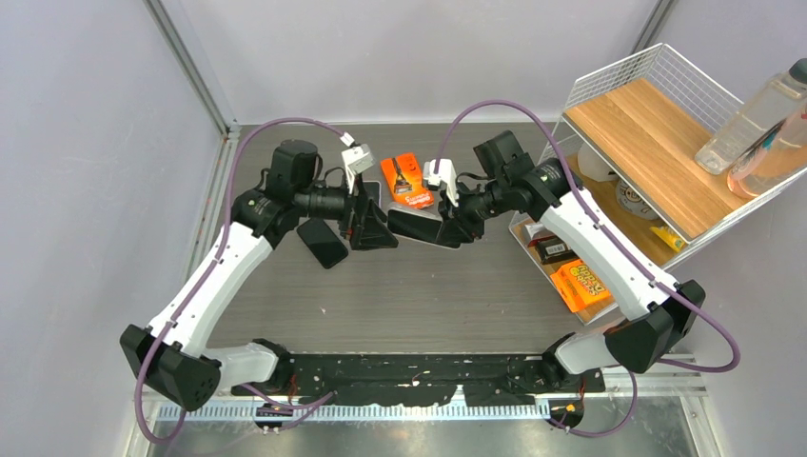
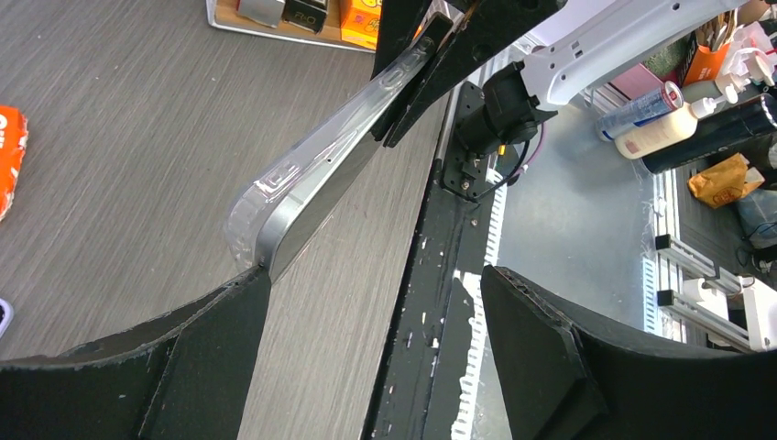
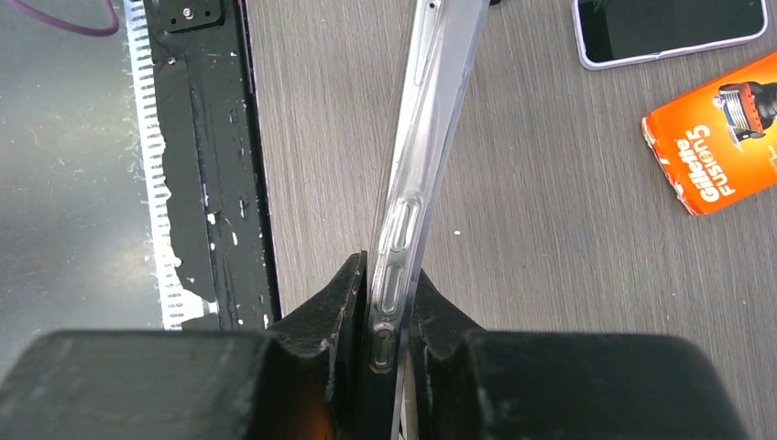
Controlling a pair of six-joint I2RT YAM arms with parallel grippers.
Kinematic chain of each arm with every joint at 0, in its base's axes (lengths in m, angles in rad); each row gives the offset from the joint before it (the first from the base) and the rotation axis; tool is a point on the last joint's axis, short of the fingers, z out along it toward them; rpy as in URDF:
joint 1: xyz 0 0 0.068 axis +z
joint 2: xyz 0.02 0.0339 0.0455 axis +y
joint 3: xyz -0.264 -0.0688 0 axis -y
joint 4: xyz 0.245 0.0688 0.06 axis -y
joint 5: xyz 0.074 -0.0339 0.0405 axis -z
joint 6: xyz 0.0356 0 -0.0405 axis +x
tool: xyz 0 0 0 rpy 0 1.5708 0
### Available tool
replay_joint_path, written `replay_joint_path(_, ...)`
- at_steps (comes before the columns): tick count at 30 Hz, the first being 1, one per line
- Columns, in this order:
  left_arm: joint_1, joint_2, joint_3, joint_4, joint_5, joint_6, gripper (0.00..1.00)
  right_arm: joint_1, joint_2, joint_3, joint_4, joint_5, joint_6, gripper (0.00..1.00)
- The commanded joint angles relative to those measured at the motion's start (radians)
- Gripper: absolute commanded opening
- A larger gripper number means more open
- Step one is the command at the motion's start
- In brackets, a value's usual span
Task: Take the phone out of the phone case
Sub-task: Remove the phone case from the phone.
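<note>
Soft even light; faint shadows; glare on phone case point(image 3: 417, 183); near foreground soft in wrist views.

Your left arm point(image 1: 205, 286) and right arm point(image 1: 609, 252) present white shells with black joints, purple cables point(image 1: 285, 121) trailing back from the fingers point(image 2: 137, 376), which are matte black, wedge-shaped, rough-edged.

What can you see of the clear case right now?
Clear, glossy, soft-looking plastic case with moulded button bumps along its side, silver-edged phone inside. It hangs edge-on above the table, one end clamped in the shut right claw. The other end's corner rests against one finger of the open left claw.
</note>
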Motion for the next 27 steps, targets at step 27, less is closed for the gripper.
replay_joint_path(27,-0.087,0.073,-0.044,0.533,0.189,0.087,0.86,0.118,0.061,0.050,-0.078,-0.364,-0.133,0.05)
